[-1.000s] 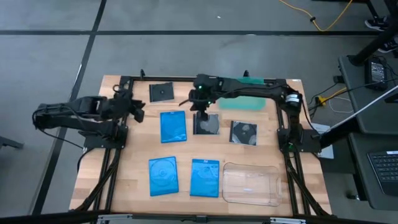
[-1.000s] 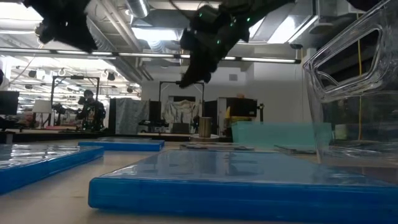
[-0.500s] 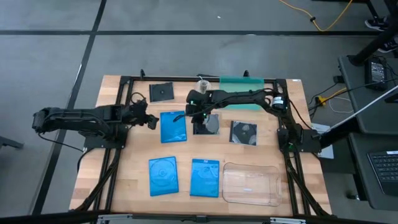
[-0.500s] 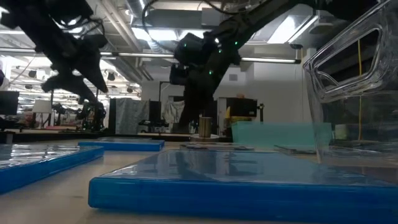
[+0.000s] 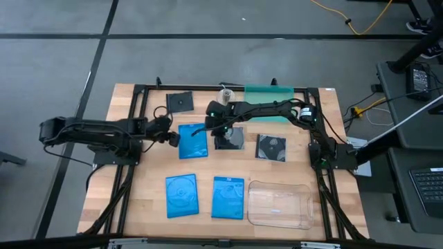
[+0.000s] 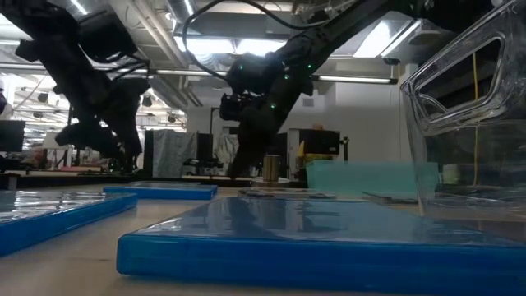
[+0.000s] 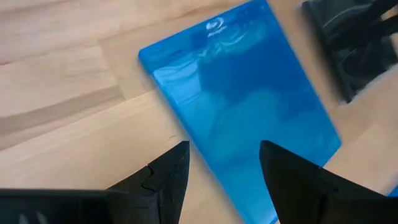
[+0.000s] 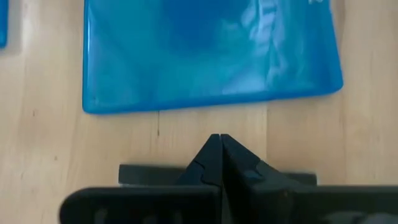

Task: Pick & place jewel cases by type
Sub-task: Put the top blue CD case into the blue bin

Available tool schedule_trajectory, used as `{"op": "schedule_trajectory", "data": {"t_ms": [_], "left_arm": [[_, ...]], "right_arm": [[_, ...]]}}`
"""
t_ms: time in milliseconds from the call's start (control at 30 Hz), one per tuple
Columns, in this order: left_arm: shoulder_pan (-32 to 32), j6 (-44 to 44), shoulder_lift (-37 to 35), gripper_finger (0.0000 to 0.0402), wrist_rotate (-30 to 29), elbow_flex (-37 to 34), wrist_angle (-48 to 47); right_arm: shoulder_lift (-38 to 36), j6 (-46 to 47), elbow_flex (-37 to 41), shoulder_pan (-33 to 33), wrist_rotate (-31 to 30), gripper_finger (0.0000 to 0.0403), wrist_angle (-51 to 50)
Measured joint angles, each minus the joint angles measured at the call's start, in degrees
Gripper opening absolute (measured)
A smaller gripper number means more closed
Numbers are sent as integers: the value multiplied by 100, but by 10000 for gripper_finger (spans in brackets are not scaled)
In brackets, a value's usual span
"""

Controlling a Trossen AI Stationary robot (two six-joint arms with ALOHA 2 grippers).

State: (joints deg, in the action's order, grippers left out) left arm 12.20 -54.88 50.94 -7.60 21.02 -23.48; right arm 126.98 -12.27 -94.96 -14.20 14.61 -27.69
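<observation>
Three blue cases lie flat on the table: one in the middle [image 5: 193, 140] and two near the front [image 5: 182, 194] [image 5: 228, 197]. Three dark cases also lie flat: [image 5: 179, 102], [image 5: 230, 138], [image 5: 271, 147]. My left gripper [image 5: 173, 137] [image 7: 224, 168] is open and hovers over the left edge of the middle blue case [image 7: 242, 106]. My right gripper [image 5: 218, 131] [image 8: 217, 142] is shut. It points down into the gap between that blue case [image 8: 211, 56] and the middle dark case. My right gripper comes from above with its shut fingertips [image 8: 217, 149] right beside the left edge [image 8: 149, 175] of the middle dark case. Whether they touch the case or the wood, I cannot tell.
A teal-green tray [image 5: 273, 111] lies at the far edge, with a small metal cup [image 5: 225, 92] beside it. A clear plastic tray [image 5: 279, 204] sits at the near right corner. Bare wood shows along the table's left side [image 5: 149, 180].
My left gripper has moved toward the table's right and come down, up to the middle blue case's left edge. My right gripper has come down and a little toward the near edge, to the left edge of the middle dark case. The cases have not moved.
</observation>
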Motion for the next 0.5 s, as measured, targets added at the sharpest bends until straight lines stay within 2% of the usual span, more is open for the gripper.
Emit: {"op": "schedule_trajectory", "data": {"t_ms": [500], "left_arm": [[-1,16,663,192,4,0,236]], "right_arm": [[367,189,2,61,205,6,334]]}}
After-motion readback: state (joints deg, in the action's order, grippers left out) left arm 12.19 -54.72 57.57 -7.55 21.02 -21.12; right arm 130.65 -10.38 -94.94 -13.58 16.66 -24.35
